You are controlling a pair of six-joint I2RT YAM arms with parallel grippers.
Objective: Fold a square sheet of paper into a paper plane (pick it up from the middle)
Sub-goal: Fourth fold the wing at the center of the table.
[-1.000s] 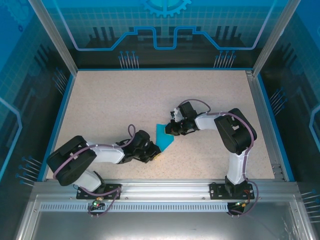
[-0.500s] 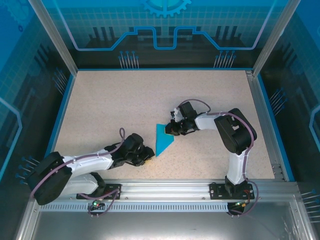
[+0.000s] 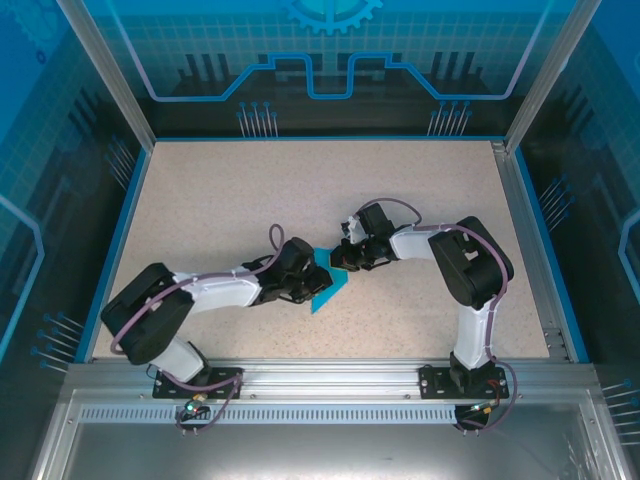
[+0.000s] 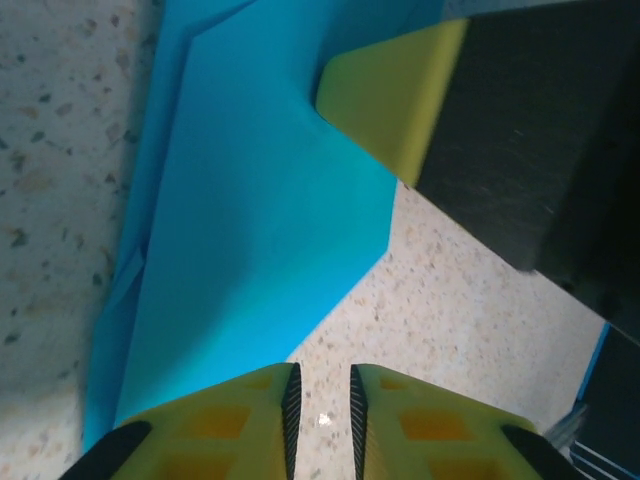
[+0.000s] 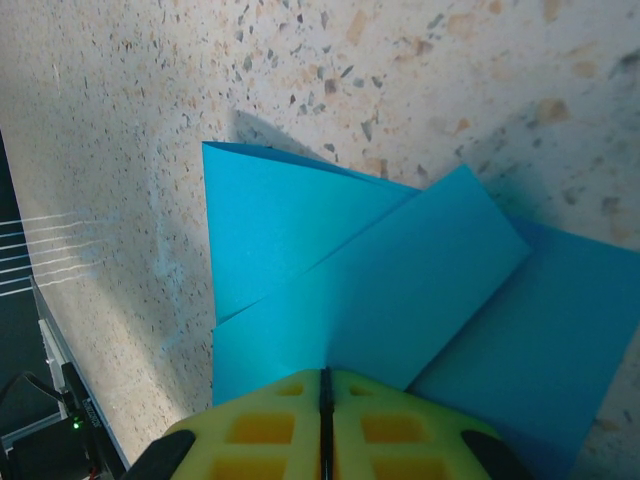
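Observation:
The teal-blue sheet of paper (image 3: pixel 323 296) lies partly folded at the table's middle, with flaps overlapping into a pointed shape (image 5: pixel 400 290). My right gripper (image 3: pixel 339 261) is shut, its yellow fingertips (image 5: pixel 325 378) resting on the paper's upper layers. My left gripper (image 3: pixel 307 284) lies low over the paper's left part. Its fingers (image 4: pixel 320 378) stand a narrow gap apart, bare table showing between them, right beside the paper's edge (image 4: pixel 250 220). The right gripper's yellow pad (image 4: pixel 395 110) sits on the paper just ahead of the left one.
The speckled beige tabletop (image 3: pixel 230 200) is fenced by blue edging and an aluminium frame (image 3: pixel 520 230). The two arms reach toward each other at the middle.
The left arm shifted a little toward the far side and rose slightly, and its gripper now lies over the paper's left part. The right gripper has stayed on the paper.

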